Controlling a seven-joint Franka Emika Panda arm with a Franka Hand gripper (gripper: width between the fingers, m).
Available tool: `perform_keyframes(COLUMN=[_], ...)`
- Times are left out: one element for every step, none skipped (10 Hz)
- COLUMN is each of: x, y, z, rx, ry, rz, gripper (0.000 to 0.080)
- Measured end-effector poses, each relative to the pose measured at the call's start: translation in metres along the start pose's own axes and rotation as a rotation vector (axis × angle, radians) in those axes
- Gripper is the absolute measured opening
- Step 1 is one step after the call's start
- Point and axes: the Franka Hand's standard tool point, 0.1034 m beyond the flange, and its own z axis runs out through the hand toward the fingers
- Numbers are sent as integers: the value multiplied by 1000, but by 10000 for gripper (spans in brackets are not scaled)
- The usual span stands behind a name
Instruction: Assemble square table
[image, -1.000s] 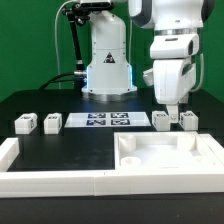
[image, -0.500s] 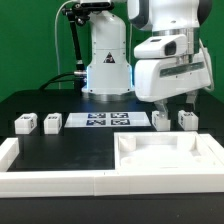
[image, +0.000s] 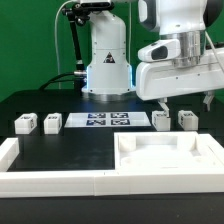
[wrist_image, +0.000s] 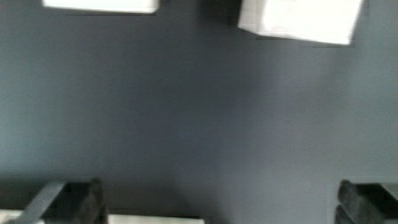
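Nearest the camera in the exterior view, the long low white barrier wall (image: 60, 182) runs across the front of the black desk (image: 70, 145). Just behind it, toward the exterior view's right, the square tabletop slab (image: 128, 158) lies flat with its raised rim up and its edge against the barrier wall. Farther back a row crosses the desk: the first leg block (image: 24, 123) and second leg block (image: 51, 122) at the exterior view's left, the marker board (image: 102, 121) in the middle, then the third leg block (image: 161, 120) and fourth leg block (image: 187, 119). Over the last second the arm's hand (image: 180, 70) has sunk slightly over that right-hand pair and swung broadside; all four blocks have stayed put. Its jaws stand wide apart, holding nothing, and the wrist view shows bare desk and a white edge between them. This reads as re-aiming before a first grasp, with assembly not yet begun. Behind stands the robot's white base (image: 107, 65).
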Motion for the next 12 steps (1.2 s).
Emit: perform_keyframes(x=[0,0,-1,-11,-24,-29,-33,-36,-36,-36,-38,-40], y=[0,0,-2,-14,-25,-32,-39,-44,-41,-41,-40,-39], z=[0,0,0,3,7,8,9,9,10,10,10,11], rx=[1,6,9,14,11,10,11,12,8,8,4,-2], ry=[0,-1,-1,8,1,-5,-4,-5,-25,-26,-53,-105], rz=[32,122,170,284,250,233,222,217,201,201,194,184], gripper=[649,649,649,649,649,649,649,649,649,649,649,649])
